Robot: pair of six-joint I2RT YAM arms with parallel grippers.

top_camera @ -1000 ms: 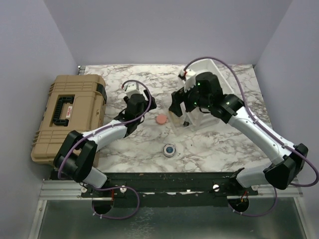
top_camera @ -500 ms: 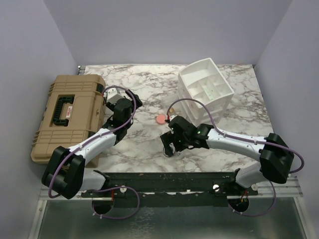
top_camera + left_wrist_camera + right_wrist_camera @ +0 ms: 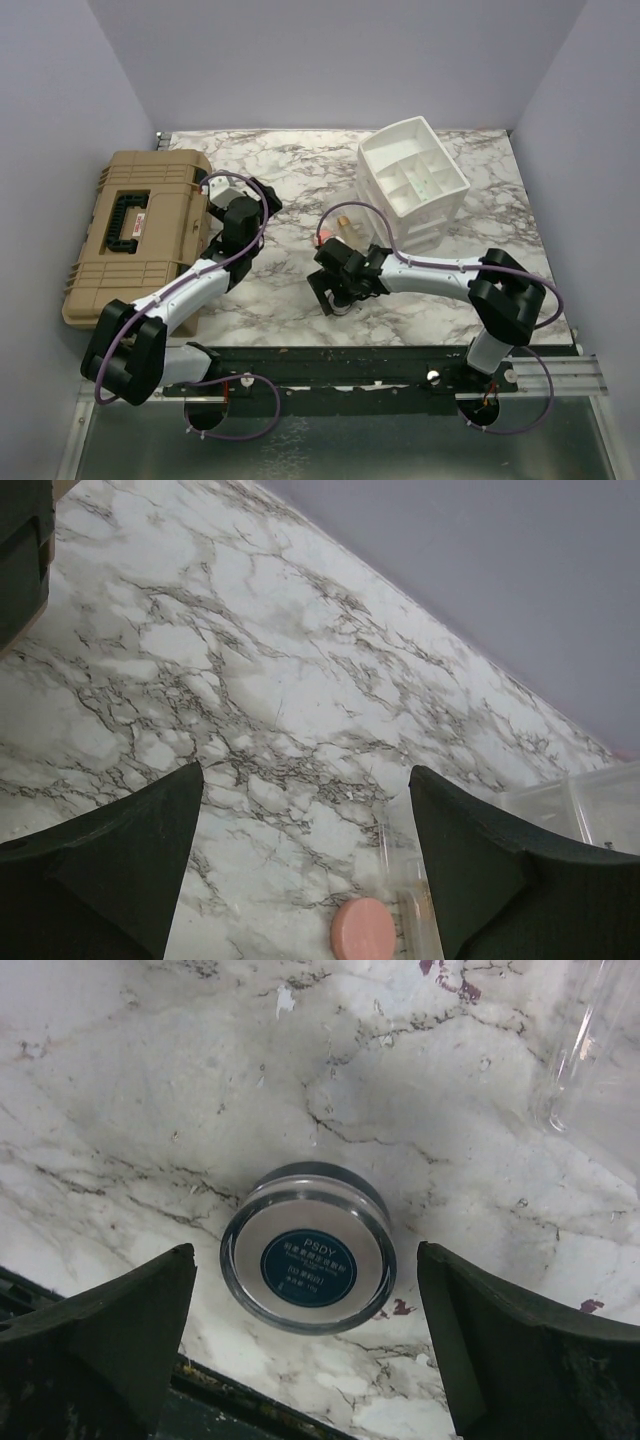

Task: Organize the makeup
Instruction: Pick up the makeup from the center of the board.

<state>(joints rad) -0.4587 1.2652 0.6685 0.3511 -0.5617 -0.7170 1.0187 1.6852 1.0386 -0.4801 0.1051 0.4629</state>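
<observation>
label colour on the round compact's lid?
Dark blue with pale lettering, centred on the silvery lid of the round compact. Clearest in the right wrist view.

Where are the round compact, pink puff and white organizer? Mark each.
round compact [image 3: 308, 1252], right wrist view, lid label.
pink puff [image 3: 363, 929], left wrist view, top face.
white organizer [image 3: 390, 134], top view, far-left rim.

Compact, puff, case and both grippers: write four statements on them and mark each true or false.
1. The case is shut. True.
2. The compact sits on the case. False: it lies on the table.
3. The right gripper hangs open over the compact. True.
4. The left gripper holds the puff. False: it is open and empty, and the puff lies on the table.
</observation>
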